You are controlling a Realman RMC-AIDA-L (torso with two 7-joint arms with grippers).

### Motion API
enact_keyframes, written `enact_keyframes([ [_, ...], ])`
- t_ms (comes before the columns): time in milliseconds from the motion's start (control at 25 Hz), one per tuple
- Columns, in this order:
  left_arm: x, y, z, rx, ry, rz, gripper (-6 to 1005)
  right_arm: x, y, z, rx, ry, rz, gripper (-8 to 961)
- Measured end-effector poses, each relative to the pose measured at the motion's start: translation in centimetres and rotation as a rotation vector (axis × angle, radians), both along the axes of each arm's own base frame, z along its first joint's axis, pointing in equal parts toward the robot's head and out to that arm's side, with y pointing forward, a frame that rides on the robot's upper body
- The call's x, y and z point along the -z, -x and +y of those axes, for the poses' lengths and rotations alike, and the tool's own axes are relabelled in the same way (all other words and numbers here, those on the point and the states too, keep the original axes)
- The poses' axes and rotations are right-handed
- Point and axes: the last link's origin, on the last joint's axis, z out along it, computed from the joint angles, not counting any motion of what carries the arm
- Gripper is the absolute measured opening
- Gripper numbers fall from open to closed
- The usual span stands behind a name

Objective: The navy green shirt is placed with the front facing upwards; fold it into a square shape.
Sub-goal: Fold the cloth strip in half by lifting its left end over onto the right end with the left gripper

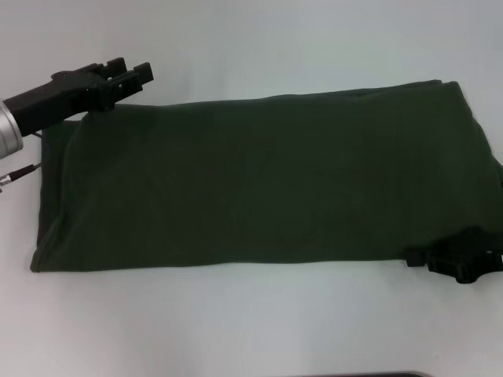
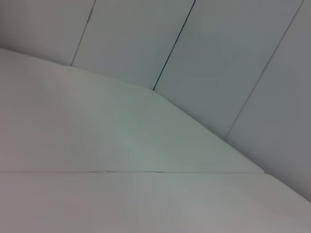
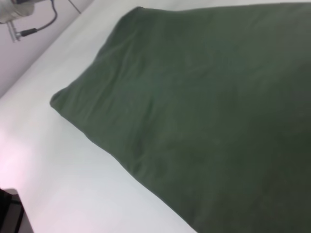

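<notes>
The navy green shirt (image 1: 259, 181) lies flat on the white table as a long dark green band running left to right, plain cloth up. No letters or label show. My left gripper (image 1: 135, 72) hovers over the shirt's far left corner, open and holding nothing. My right gripper (image 1: 413, 258) sits low at the shirt's near right corner, right at the cloth's edge. The right wrist view shows the shirt (image 3: 209, 107) stretching away, with its near left corner on the table. The left wrist view shows no cloth.
The white table (image 1: 236, 330) surrounds the shirt, with a bare strip along the near edge and behind the cloth. Grey wall panels (image 2: 218, 53) stand beyond the table. The left arm's silver wrist and cable (image 3: 19, 12) show far off in the right wrist view.
</notes>
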Motion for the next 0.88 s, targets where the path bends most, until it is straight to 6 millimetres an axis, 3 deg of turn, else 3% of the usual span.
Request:
enact_keyframes([
  [320,0.0,-0.3,-0.2,0.017,0.015,-0.012,579,-0.5,0.4,0.3,-0.023,-0.037,0.030,20],
  [880,0.0,-0.4,-4.6,0.240,0.204,0.117,577,-4.2,3.9,4.3,-0.124,-0.190,0.195,20],
])
